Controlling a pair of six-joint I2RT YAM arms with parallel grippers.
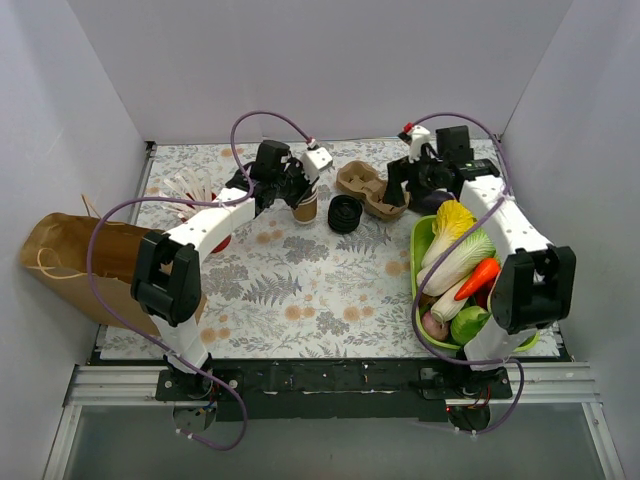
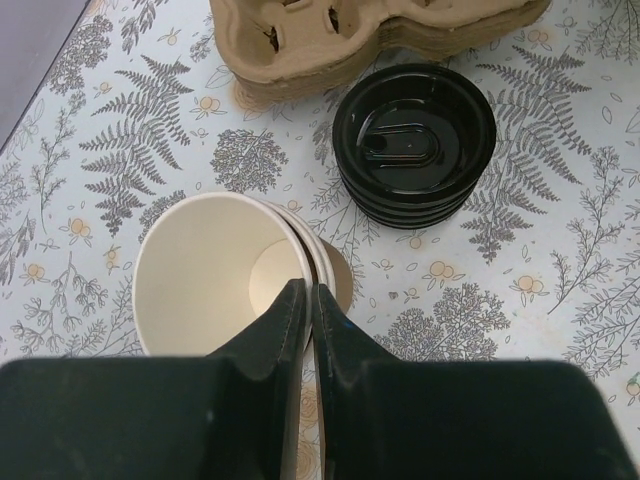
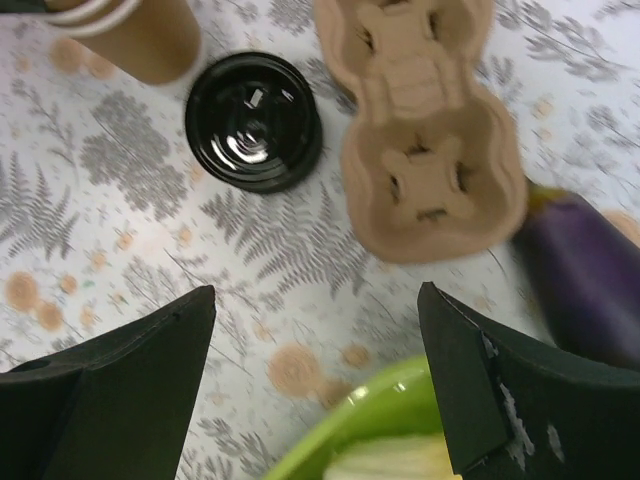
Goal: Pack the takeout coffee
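Observation:
The takeout coffee cup [image 2: 205, 275] is an open paper cup, cream inside, nested in other cups with white rims and a brown outside. It stands on the fern-print table [image 1: 290, 290], also in the top view [image 1: 305, 207] and at the top left of the right wrist view [image 3: 135, 35]. My left gripper [image 2: 307, 292] is shut on its near rim, one finger inside and one outside; in the top view the left gripper [image 1: 296, 190] is just behind it. A stack of black lids [image 2: 413, 145] sits right of the cup, apart from it. My right gripper [image 3: 315, 305] is open and empty above the table.
The brown pulp carrier [image 1: 370, 190] lies behind the lids. A green bin [image 1: 422, 262] of vegetables stands at the right, with an eggplant [image 3: 585, 290] at its far end. A brown paper bag [image 1: 75, 262] lies at the left, a red cup of white sticks [image 1: 195, 190] beyond it.

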